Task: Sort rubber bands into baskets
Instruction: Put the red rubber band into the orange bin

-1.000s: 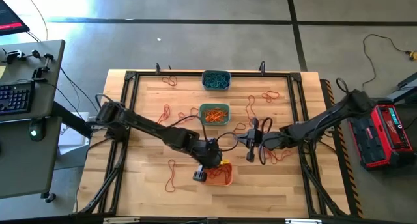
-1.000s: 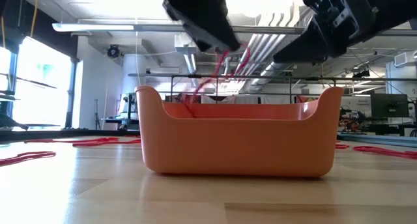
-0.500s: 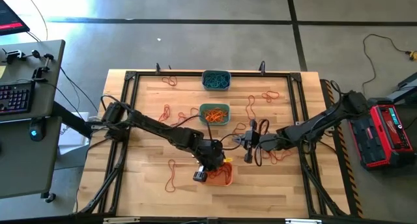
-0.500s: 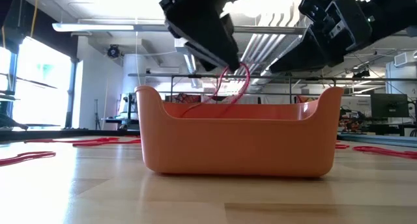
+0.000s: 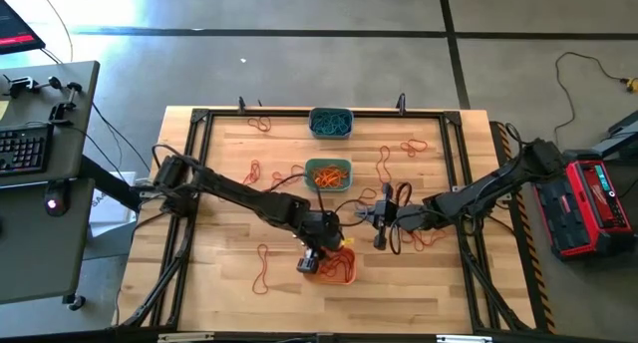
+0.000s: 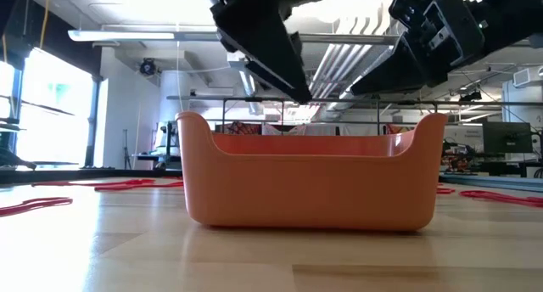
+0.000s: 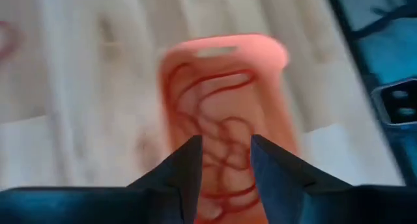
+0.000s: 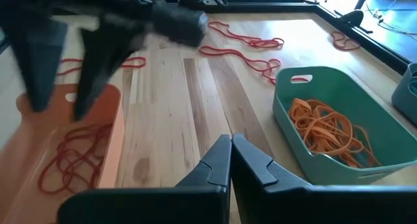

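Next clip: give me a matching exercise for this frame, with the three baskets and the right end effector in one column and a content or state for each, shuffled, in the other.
Column one:
1. orange basket
2. teal-green basket
3. grey-blue basket
4. right end effector

Column two:
A. fingers shut, holding nothing
B. holds orange bands
C. holds red bands
D. at the far edge of the table, holds blue-teal bands

Pairs: 1-C, 2-B, 3-D, 4-A
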Action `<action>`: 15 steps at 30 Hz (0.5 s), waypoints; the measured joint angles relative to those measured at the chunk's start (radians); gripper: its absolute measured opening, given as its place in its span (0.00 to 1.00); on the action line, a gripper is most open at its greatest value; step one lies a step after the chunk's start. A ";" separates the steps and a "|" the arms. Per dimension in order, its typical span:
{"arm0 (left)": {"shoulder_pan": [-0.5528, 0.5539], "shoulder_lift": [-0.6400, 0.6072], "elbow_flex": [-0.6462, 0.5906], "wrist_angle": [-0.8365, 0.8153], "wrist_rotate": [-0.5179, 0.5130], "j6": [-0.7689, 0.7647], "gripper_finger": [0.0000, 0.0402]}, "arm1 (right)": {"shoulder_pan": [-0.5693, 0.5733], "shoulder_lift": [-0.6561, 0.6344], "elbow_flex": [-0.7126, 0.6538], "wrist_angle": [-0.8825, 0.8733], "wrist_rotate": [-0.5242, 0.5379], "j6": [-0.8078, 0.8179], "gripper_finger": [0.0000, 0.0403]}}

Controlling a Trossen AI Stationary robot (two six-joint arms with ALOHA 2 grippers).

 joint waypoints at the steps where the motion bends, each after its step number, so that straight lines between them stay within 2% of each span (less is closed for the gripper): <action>1: 0.002 -0.013 0.000 -0.015 -0.035 0.007 0.31 | 0.000 0.000 0.000 0.000 0.000 0.000 0.00; 4: 0.005 -0.057 0.000 -0.074 -0.149 0.022 0.32 | 0.000 0.000 0.000 -0.001 0.000 -0.003 0.00; 7: 0.011 -0.098 -0.004 -0.111 -0.206 0.022 0.32 | 0.000 0.000 0.000 -0.006 0.000 -0.003 0.00; 11: 0.025 -0.165 -0.060 -0.103 -0.238 0.007 0.32 | 0.000 0.000 0.000 -0.008 0.000 -0.003 0.00; 15: 0.051 -0.248 -0.193 -0.049 -0.242 -0.047 0.32 | 0.000 0.000 0.000 -0.011 0.000 -0.003 0.00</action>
